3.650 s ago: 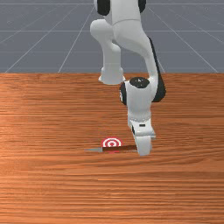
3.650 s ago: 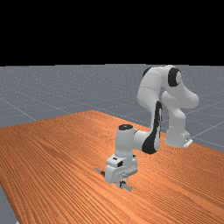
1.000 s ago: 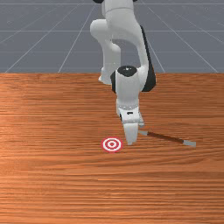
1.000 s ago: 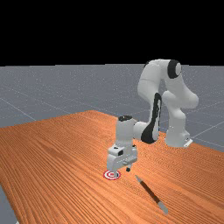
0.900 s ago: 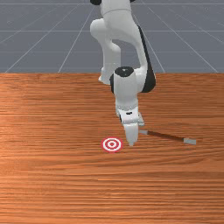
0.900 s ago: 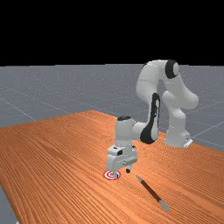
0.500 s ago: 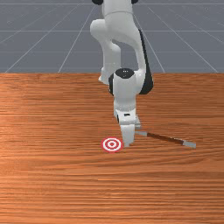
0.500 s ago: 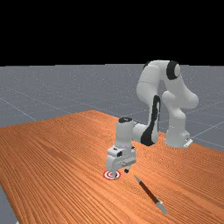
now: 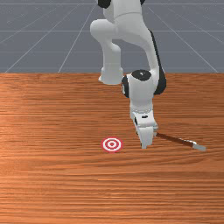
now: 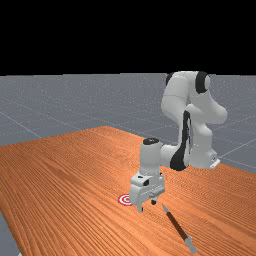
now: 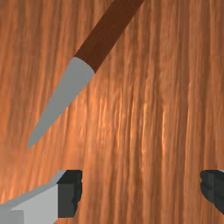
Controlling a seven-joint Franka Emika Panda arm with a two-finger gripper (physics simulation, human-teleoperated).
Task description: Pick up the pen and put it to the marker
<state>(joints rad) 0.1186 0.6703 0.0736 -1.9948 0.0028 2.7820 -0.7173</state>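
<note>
Wrist view: the pincer [image 11: 141, 192] stands apart, empty; beside it lies the pen [image 11: 106, 40], well inside the arm-side edge of the tabletop [image 9: 48, 183]. Probably light, stiff, roll-prone: grip mid-barrel.

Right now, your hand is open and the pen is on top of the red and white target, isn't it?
Not quite. The front view shows the pen away from the red and white target, off toward the front view's right. My hand is open, as you say.
</note>
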